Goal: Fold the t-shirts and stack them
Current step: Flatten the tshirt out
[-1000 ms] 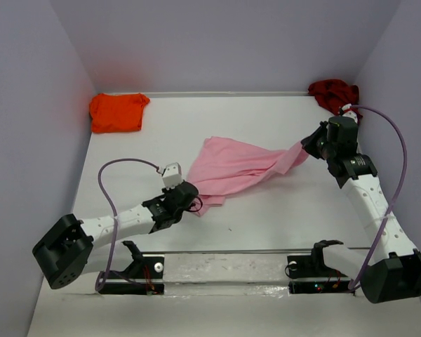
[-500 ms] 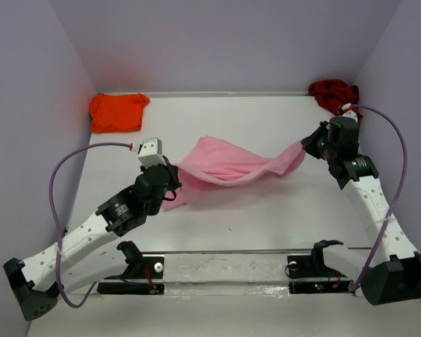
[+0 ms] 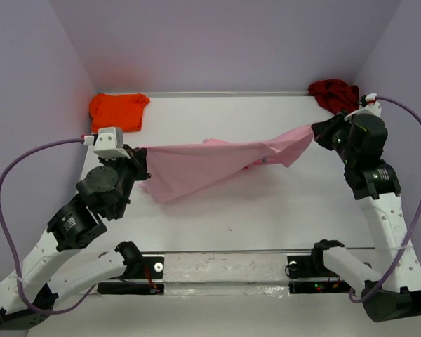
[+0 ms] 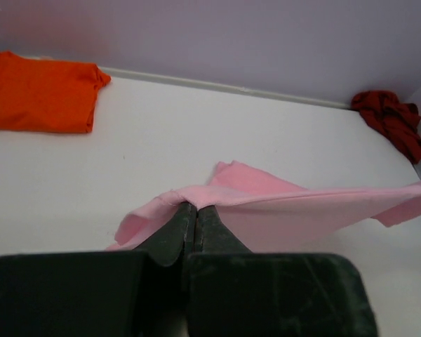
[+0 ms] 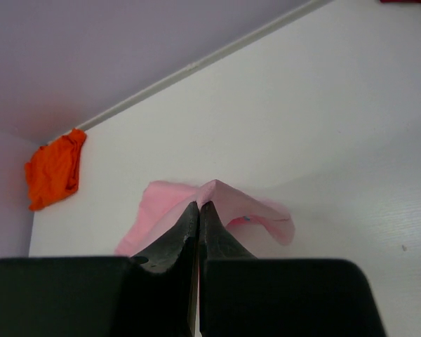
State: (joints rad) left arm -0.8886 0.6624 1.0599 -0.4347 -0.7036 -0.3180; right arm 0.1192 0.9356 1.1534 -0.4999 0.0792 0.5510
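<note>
Arms high and apart; left gripper (image 4: 195, 208), right gripper (image 5: 198, 206) each clamped on pink t-shirt (image 3: 210, 165)

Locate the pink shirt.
In the top view, the pink shirt hangs stretched across the middle between the left gripper and the right gripper, each shut on one end.

Three t-shirts: orange (image 3: 116, 112), pink (image 3: 196, 165), dark red (image 3: 334, 93); two arms (image 3: 74, 221) (image 3: 382, 203).
</note>
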